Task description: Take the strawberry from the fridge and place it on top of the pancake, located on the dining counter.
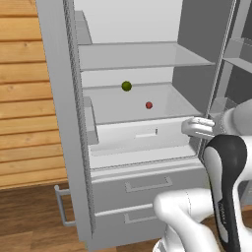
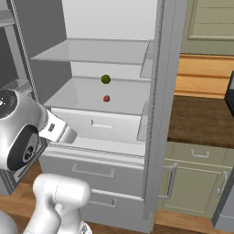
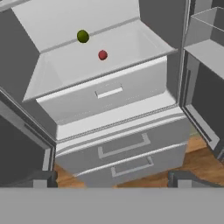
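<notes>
Fridge shelf [image 1: 167, 110]: strawberry [image 1: 148, 105], green ball [image 1: 126, 86]

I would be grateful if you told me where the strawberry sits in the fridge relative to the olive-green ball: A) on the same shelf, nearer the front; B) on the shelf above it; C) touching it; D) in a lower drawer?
A: the strawberry lies on the same pale shelf as the olive-green ball, apart from it and closer to the shelf's front edge, with the fridge doors open.

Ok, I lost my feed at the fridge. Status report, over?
Gripper open, empty, short of the fridge. Strawberry on the lower shelf, untouched. Green ball behind it, apart; approach looks clear.
</notes>
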